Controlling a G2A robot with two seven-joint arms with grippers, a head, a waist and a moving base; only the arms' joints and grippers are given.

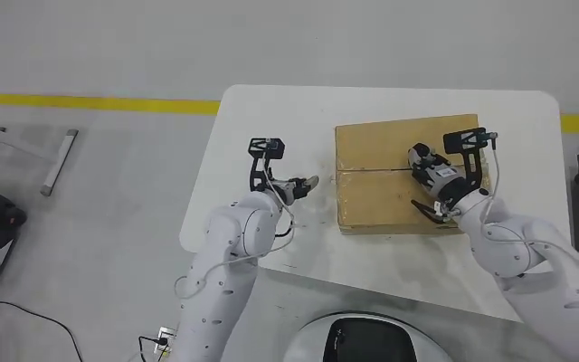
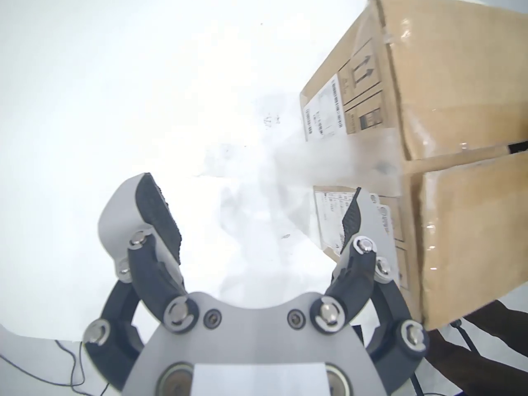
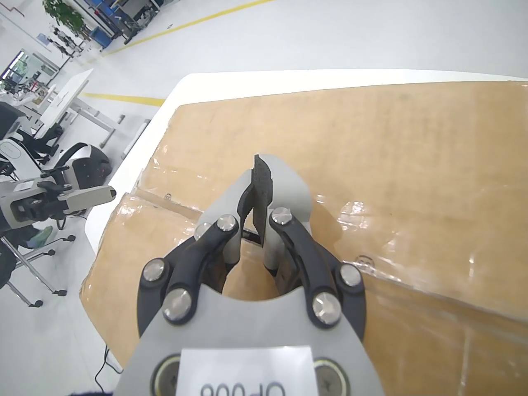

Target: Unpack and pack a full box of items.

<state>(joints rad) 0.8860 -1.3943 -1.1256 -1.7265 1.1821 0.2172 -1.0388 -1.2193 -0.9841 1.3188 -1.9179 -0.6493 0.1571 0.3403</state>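
Observation:
A closed cardboard box point(image 1: 398, 145) sits on the right half of the white table point(image 1: 271, 118), its two top flaps meeting at a taped seam. My right gripper point(image 1: 418, 158) rests on top of the box at that seam; in the right wrist view the right gripper point(image 3: 262, 179) is shut, pads together, with nothing seen between them, over the box point(image 3: 371, 146). My left gripper point(image 2: 251, 203) stands open just above the table, beside the labelled side of the box point(image 2: 453, 84), one fingertip point(image 2: 354, 216) close to that side. In the top view the left gripper point(image 1: 310, 184) is next to the box's left side.
The table point(image 2: 123, 84) is bare to the left of the box. A yellow line point(image 1: 109, 103) crosses the floor behind the table, and a metal frame point(image 1: 59, 163) lies on the floor at far left. The left gripper point(image 3: 82, 197) shows beyond the box's edge.

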